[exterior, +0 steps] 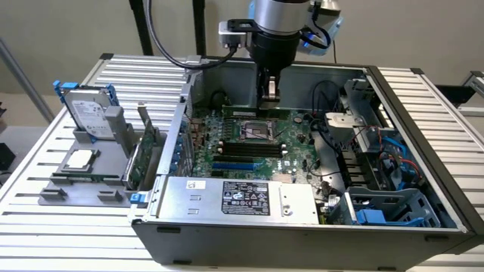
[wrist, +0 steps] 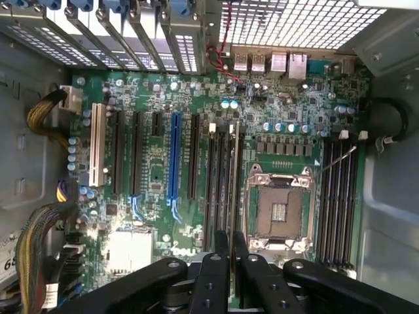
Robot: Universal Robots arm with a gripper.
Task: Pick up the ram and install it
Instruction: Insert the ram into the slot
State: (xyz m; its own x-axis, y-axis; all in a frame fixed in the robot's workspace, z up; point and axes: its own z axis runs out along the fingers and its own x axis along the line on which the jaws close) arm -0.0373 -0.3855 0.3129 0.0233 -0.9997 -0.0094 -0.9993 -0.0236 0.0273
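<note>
The ram [exterior: 250,111] is a long, thin green board. It hangs with its long edge down inside the open computer case [exterior: 423,170]. In the exterior view it is held up above the memory slots on the near side of the CPU socket [exterior: 255,131] and runs parallel to that socket's edge. In the wrist view I see the ram [wrist: 233,176] only from its narrow top edge, as a pale thin line over the black memory slots [wrist: 219,183] just beside the socket [wrist: 278,209]. It is not seated in a slot.

The gripper [exterior: 270,101] comes down from above and its two black fingers are pressed together on the top edge of the ram, near the middle of its length. In the wrist view the fingertips [wrist: 241,252] are matte black and pinch the board between them.

The motherboard [wrist: 150,190] is green and dense with small parts, with a long blue slot [wrist: 173,157]. White letters "DELL" are printed on it near the gripper. The metal power supply [exterior: 181,198] at the near wall has a dark label that I cannot read. Outside the case, at the exterior view's left, a silver hard drive [exterior: 89,116] with blue rails stands in a grey holder, beside a green expansion card [exterior: 145,153].
</note>
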